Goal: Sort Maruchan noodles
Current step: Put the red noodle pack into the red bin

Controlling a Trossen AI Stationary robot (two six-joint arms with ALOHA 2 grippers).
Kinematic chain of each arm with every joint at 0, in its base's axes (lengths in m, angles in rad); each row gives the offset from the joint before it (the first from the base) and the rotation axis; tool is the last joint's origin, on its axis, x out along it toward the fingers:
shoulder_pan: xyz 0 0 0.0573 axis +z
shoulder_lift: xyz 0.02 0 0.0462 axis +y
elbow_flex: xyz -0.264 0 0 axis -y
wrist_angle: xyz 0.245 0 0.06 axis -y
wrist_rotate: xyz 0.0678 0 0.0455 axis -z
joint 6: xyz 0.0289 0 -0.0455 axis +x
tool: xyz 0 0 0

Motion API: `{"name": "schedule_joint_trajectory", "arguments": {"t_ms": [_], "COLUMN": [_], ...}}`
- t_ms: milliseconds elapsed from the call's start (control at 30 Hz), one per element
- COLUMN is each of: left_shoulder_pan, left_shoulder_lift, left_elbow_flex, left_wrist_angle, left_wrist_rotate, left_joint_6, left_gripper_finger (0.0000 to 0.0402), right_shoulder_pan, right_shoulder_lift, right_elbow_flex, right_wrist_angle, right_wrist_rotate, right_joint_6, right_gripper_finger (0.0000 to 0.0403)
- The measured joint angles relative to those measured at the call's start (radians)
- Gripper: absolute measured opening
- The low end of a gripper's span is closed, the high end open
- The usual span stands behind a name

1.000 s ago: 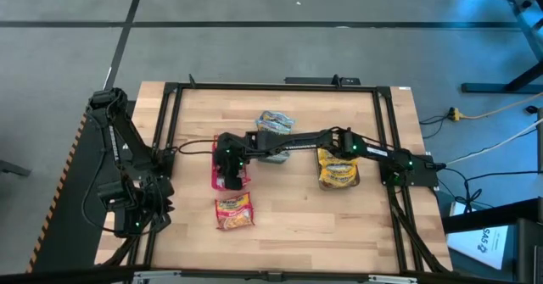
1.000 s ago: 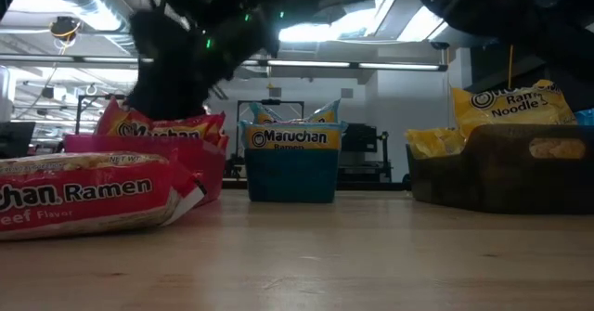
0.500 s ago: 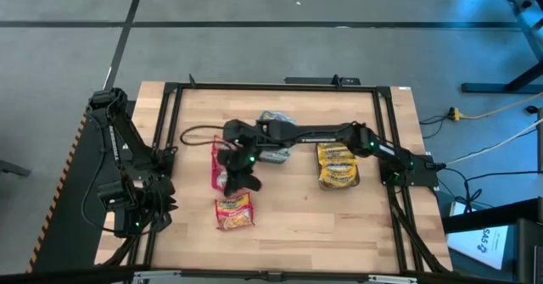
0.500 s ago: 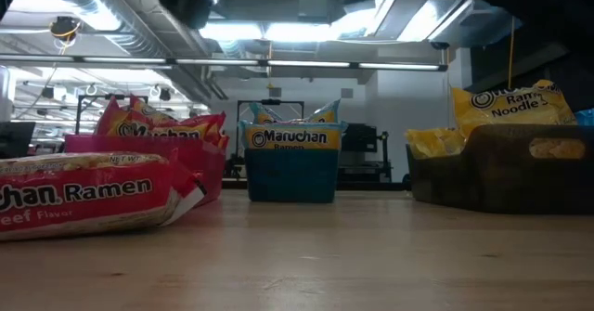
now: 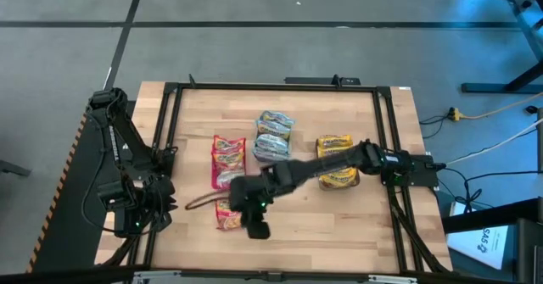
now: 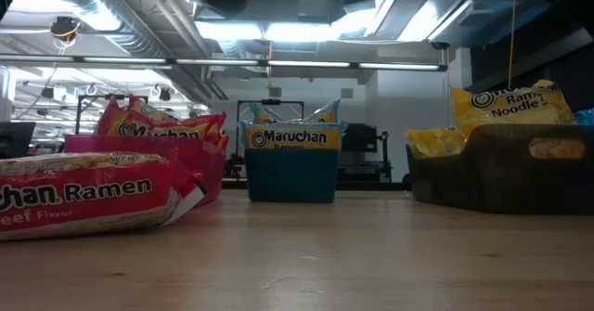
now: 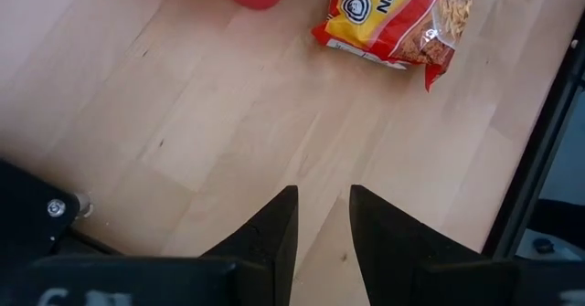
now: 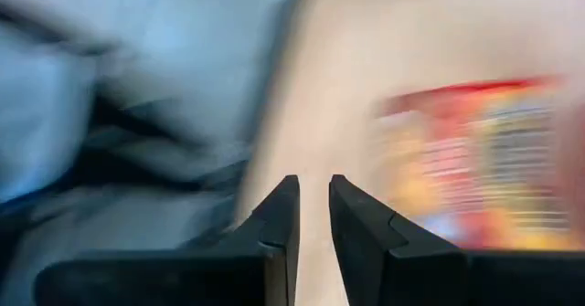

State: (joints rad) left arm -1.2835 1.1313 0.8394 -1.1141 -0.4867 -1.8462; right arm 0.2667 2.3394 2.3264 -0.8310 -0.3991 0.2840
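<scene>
One red Maruchan packet (image 5: pixel 229 216) lies flat on the table near its near-left part; it also shows in the low view (image 6: pixel 83 195) and the left wrist view (image 7: pixel 393 18). More red packets (image 5: pixel 227 153) stand in the pink bin (image 6: pixel 200 167). Blue packets (image 5: pixel 273 134) fill the teal bin (image 6: pixel 292 176), and yellow ones (image 5: pixel 337 161) the grey bin (image 6: pixel 520 176). My right gripper (image 5: pixel 257 230) hovers just right of the loose red packet, almost shut and empty (image 8: pixel 313 196). My left gripper (image 5: pixel 136 223) waits at the table's left edge, open (image 7: pixel 324 215).
The three bins stand in a row across the table's middle, with the right arm stretched over the grey one. A dark cable (image 5: pixel 199 202) trails left of the loose packet. Bare wood lies along the near edge and right of the packet.
My right gripper has risen out of the pink bin and swung toward the table's near edge, ending beside the loose red packet. The packets and bins have stayed where they were.
</scene>
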Motion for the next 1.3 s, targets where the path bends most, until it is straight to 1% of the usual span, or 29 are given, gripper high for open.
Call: {"name": "schedule_joint_trajectory", "arguments": {"t_ms": [67, 100, 133, 267, 433, 500, 567, 667, 700, 767, 933, 1067, 1200, 1300], "left_shoulder_pan": [0.0, 0.0, 0.0, 0.0, 0.0, 0.0, 0.0, 0.0, 0.0, 0.0, 0.0, 0.0, 0.0, 0.0], "left_shoulder_lift": [0.0, 0.0, 0.0, 0.0, 0.0, 0.0, 0.0, 0.0, 0.0, 0.0, 0.0, 0.0, 0.0, 0.0], "left_elbow_flex": [0.0, 0.0, 0.0, 0.0, 0.0, 0.0, 0.0, 0.0, 0.0, 0.0, 0.0, 0.0, 0.0, 0.0], "left_wrist_angle": [0.0, 0.0, 0.0, 0.0, 0.0, 0.0, 0.0, 0.0, 0.0, 0.0, 0.0, 0.0, 0.0, 0.0], "left_wrist_rotate": [0.0, 0.0, 0.0, 0.001, 0.002, 0.002, 0.002, 0.002, 0.002, 0.002, 0.001, 0.0, -0.002, -0.002], "left_joint_6": [0.0, 0.0, 0.0, 0.0, 0.0, 0.0, 0.0, 0.0, 0.0, 0.0, 0.0, 0.027, 0.063, 0.074], "left_gripper_finger": [0.0095, 0.0095, 0.0095, 0.0095, 0.0095, 0.0095, 0.0095, 0.0095, 0.0095, 0.0095, 0.0095, 0.0095, 0.0095, 0.0095], "right_shoulder_pan": [0.027, 0.038, 0.045, 0.058, 0.059, 0.057, 0.052, 0.043, 0.039, 0.032, 0.038, 0.054, 0.064, 0.053], "right_shoulder_lift": [0.004, 0.009, 0.018, 0.078, 0.156, 0.178, 0.186, 0.203, 0.211, 0.22, 0.24, 0.246, 0.247, 0.247], "right_elbow_flex": [0.002, 0.003, 0.003, 0.0, 0.001, 0.0, 0.0, 0.002, 0.002, 0.001, 0.005, 0.002, 0.002, 0.006], "right_wrist_angle": [0.017, 0.019, 0.017, 0.045, 0.077, 0.079, 0.08, 0.077, 0.077, 0.078, 0.091, 0.149, 0.222, 0.242], "right_wrist_rotate": [0.227, 0.295, 0.325, 0.31, 0.301, 0.322, 0.365, 0.447, 0.453, 0.414, 0.216, 0.105, 0.103, 0.158], "right_joint_6": [0.006, 0.007, 0.008, 0.038, 0.067, 0.073, 0.074, 0.074, 0.075, 0.089, 0.166, 0.206, 0.217, 0.243], "right_gripper_finger": [0.0062, 0.0062, 0.0063, 0.0083, 0.0143, 0.0166, 0.0183, 0.0196, 0.0197, 0.0196, 0.0178, 0.016, 0.0149, 0.0148]}}
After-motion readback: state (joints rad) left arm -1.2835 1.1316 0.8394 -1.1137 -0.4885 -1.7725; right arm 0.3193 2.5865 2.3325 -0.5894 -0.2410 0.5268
